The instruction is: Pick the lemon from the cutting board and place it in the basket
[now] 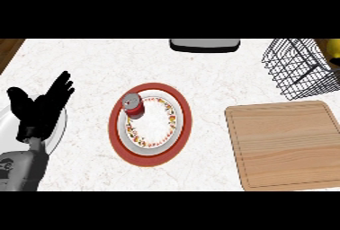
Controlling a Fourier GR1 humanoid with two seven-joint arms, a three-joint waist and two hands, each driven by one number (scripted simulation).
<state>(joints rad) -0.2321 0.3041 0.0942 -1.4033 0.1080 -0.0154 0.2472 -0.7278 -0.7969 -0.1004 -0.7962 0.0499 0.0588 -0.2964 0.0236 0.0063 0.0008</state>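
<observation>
Head view: the pale wooden cutting board (284,144) at lower right lies bare. The black wire basket (299,67) sits at upper right, with a yellow shape, probably the lemon (334,50), at the frame's right edge just beside it; whether inside, I cannot tell. The left hand (41,108) rests at left, fingers released. The right hand is unseen. The placing looks nearly finished; next, confirm the lemon sits inside.

Cutting board (282,144): pale wood, rounded corners, groove running inside its rim, flat on the counter at the view's right, bare top. Basket (299,67): black wire, tilted, at upper right just beyond the board's far edge. Yellow patch (334,50) at the right edge behind the basket; can't tell if it's the lemon.
</observation>
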